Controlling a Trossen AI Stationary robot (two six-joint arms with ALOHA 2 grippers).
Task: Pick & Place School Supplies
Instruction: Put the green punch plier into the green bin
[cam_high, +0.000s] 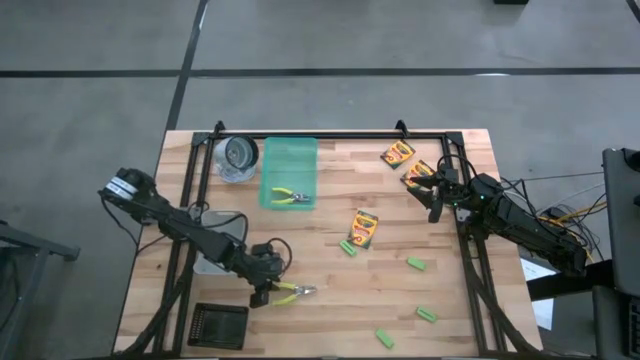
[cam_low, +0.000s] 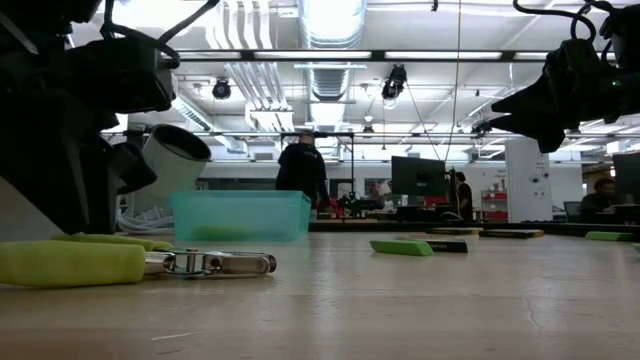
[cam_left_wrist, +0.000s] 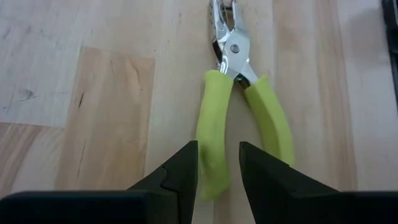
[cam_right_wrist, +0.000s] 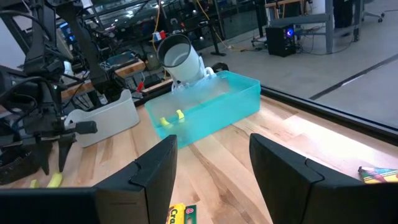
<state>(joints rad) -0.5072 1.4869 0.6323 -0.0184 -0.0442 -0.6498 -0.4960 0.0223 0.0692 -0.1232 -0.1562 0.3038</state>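
Pliers with yellow-green handles (cam_left_wrist: 239, 112) lie flat on the wood table near its front edge, steel jaws pointing away from my left gripper (cam_left_wrist: 219, 171). That gripper is open and slants down at them, its fingers on either side of one handle's free end (cam_left_wrist: 211, 180). I cannot tell whether they touch it. A second pair of pliers (cam_high: 291, 197) lies in the teal tray (cam_high: 288, 160). My right gripper (cam_high: 437, 195) hangs open above the table's far right, beside two crayon boxes (cam_high: 397, 153) (cam_high: 418, 172). A third box (cam_high: 362, 229) lies mid-table. Several green blocks (cam_high: 416, 264) lie scattered at the front right.
A clear round container (cam_high: 237, 158) lies tipped beside the tray's left end. A white object (cam_high: 215, 240) sits under the left arm, and a black flat object (cam_high: 218, 325) lies at the front left corner. A black frame rail (cam_high: 330, 135) runs along the far edge.
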